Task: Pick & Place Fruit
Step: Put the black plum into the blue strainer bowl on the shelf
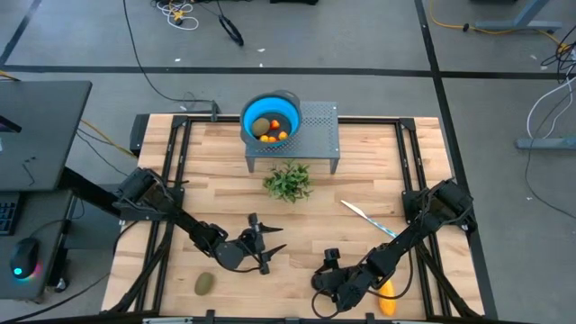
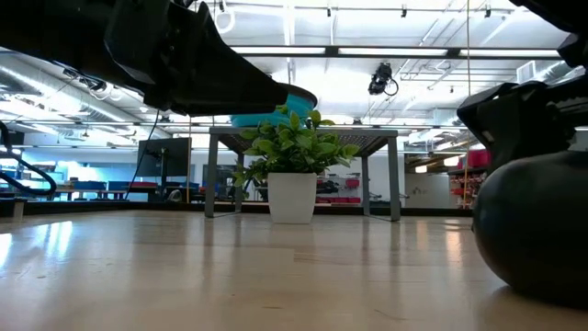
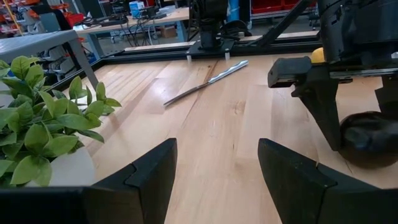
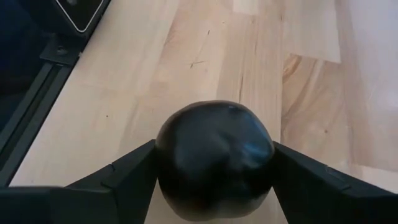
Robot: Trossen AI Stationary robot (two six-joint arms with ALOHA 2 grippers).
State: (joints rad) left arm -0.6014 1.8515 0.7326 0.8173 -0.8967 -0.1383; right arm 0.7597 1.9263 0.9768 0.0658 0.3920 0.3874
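- So, your right gripper (image 4: 214, 180) is down at the near edge of the table (image 1: 360, 180), and the black ball (image 4: 214, 158) sits right between its two fingers (image 4: 127, 174). In the right wrist view the fingers flank it on both sides and look like they're touching it, but the ball is on the wood and I can't tell if they're actually clamping it.
- In the low view the same ball (image 2: 537, 225) rests on the tabletop with the dark gripper body above it.
- Your left gripper (image 3: 214, 171) hovers a bit off to the side of the right one, fingers (image 3: 149, 171) spread apart with nothing but bare wood between them. Out past those fingertips you can see the right arm's gripper and the ball (image 3: 370, 137).
- The yellow oblong fruit (image 1: 387, 298) lies just behind the right gripper, next to the arm.
- One olive-green oval (image 1: 205, 283) lies on the table on the outer side of the left gripper, apart from the fingers.
- The blue bowl (image 1: 290, 106) sits on the grey raised stand (image 1: 317, 135) at the far side, well away from both grippers, with another olive piece and some small orange and red bits in it.
- The leafy plant (image 1: 288, 182) stands in front of the stand, and the white knife with a blue handle (image 1: 367, 219) lies beyond the right gripper's fingers.
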